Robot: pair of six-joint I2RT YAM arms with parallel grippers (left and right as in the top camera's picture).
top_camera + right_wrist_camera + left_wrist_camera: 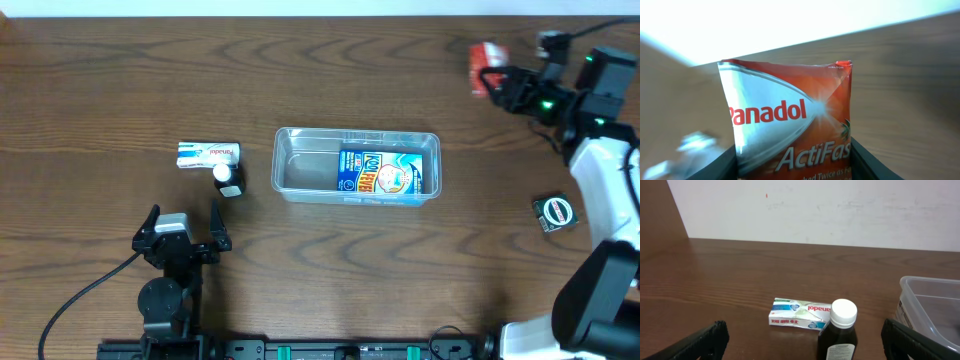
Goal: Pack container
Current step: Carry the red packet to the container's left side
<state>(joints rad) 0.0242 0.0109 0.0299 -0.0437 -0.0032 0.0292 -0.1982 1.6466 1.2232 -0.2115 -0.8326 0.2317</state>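
The clear plastic tub sits near the middle of the counter with its long side running left to right. A blue box lies flat inside it, filling the right half; the left half shows only the bare bottom.

To the left of the tub, a white box printed with the Panadol name lies flat. A dark bottle with a white cap stands upright just beside it, between the white box and the tub.

The left claw is held well above the near edge of the counter, below the bottle. Its fingers are spread wide apart with nothing between them, and in the left wrist view the bottle and the white box show between the two tips.

The right claw is at the far right corner of the counter, well apart from the tub. It is clamped on the lower edge of a red packet marked Panadol ActiFast. The packet is held clear of the counter.

A small dark object lies on the counter at the right, near the right arm.
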